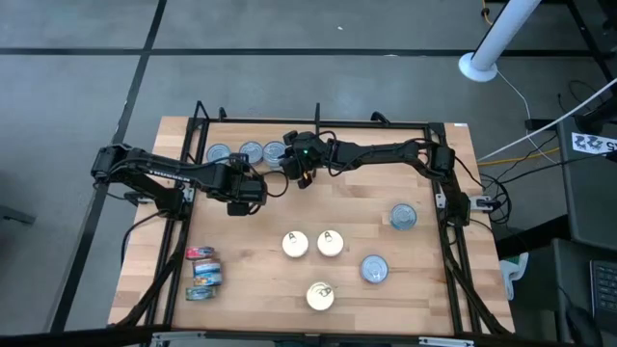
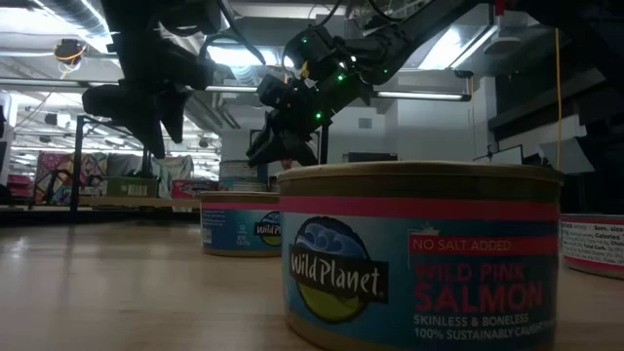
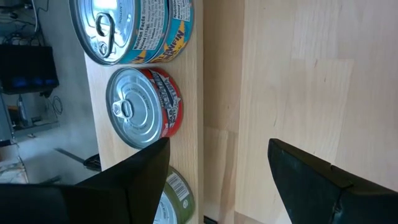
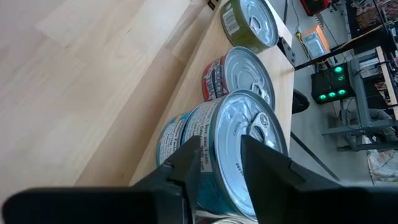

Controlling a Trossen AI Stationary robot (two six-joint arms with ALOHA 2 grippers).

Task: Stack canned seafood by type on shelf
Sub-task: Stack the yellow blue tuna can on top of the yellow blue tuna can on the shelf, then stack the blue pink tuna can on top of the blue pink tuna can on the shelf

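Several rigid, slick-walled tins (image 1: 308, 244) lie scattered over the shelf (image 1: 424, 289), best pinched across their low sides, while near the far edge both arms stretch low, left gripper (image 1: 248, 196) spread empty, right gripper (image 1: 301, 170) narrowly parted by three tins (image 1: 249, 152).

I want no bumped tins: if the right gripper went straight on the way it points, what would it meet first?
Probably the blue-labelled tin right ahead of the right gripper: its silver top fills the narrow gap between the fingers. A red-labelled tin lies beyond. Depth is unclear.
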